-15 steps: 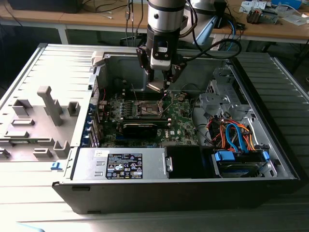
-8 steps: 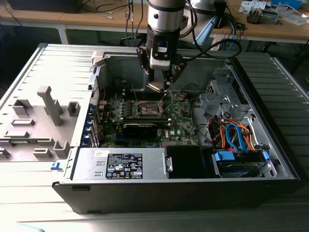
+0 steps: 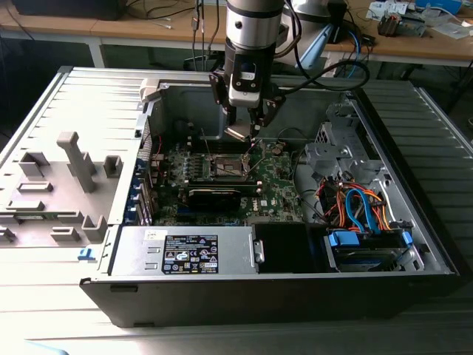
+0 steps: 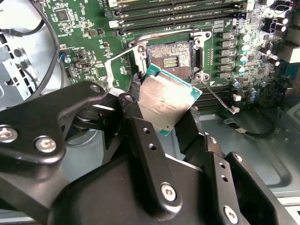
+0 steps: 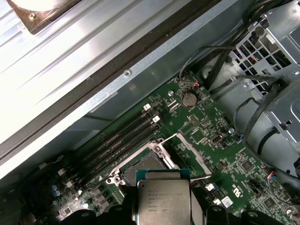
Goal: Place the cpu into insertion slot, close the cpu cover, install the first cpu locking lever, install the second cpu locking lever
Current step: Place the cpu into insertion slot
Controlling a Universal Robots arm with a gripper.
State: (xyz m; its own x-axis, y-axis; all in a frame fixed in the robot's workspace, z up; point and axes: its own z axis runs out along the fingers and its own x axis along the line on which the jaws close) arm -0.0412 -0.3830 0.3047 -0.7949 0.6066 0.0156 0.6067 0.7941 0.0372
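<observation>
gripper (image 4: 165,123) closed on the cpu (image 4: 164,96), held over the open insertion slot (image 4: 169,58), not yet seated. we judge good placement needs it level, edges square to the slot, lowered without force.

We seem to be in a robotics lab: an opened computer case (image 3: 259,296) sits on a slatted metal worktop (image 3: 44,303), with cable-strewn wooden benches (image 3: 111,31) at twelve o'clock.

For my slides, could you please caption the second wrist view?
The gripper holds the cpu by its edges near the open insertion slot on the green circuit board.
</observation>
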